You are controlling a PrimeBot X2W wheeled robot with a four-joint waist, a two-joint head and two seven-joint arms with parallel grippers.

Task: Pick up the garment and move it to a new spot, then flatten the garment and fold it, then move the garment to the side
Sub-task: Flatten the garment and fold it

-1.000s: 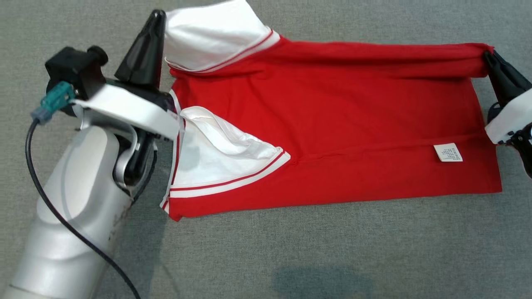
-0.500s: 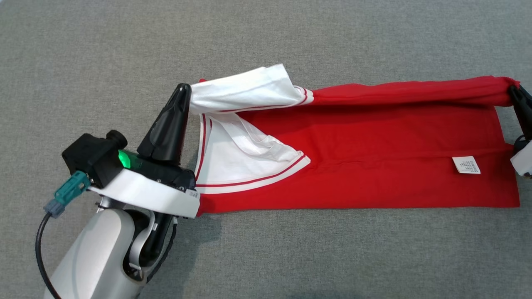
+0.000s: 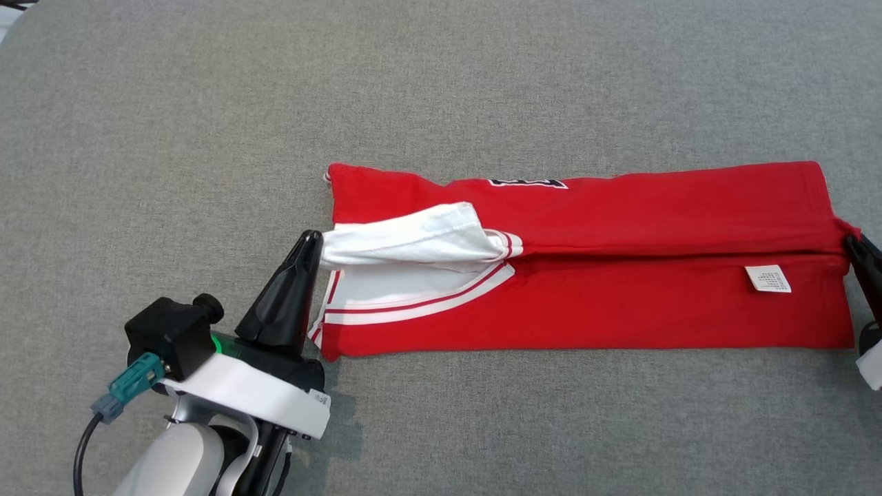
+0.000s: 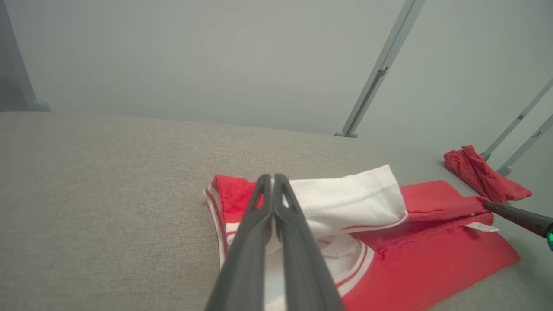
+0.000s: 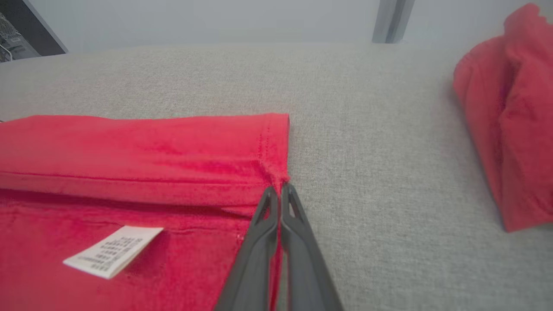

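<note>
The garment (image 3: 620, 317) is a red shirt with white sleeves, lying as a long folded band on the grey cloth surface. My left gripper (image 3: 313, 238) is shut on the edge of the upper white sleeve (image 3: 413, 241), which lies over the other sleeve. In the left wrist view its fingers (image 4: 259, 233) are pressed together in front of that sleeve (image 4: 345, 203). My right gripper (image 3: 853, 241) is shut on the garment's hem corner at the far right. The right wrist view shows that gripper (image 5: 278, 188) pinching the hem corner (image 5: 276, 164). A white label (image 5: 114, 250) lies close by.
A second, crumpled red cloth (image 5: 514, 116) lies on the surface to the right of the garment, also seen as a red cloth (image 4: 484, 177) in the left wrist view. Grey metal posts (image 4: 380, 69) stand behind the surface. Bare grey surface (image 3: 441, 83) lies beyond the garment.
The head view has shifted. Both grippers have carried the garment's held far edge toward me, folding the far part over, so the garment is now a narrower band.
</note>
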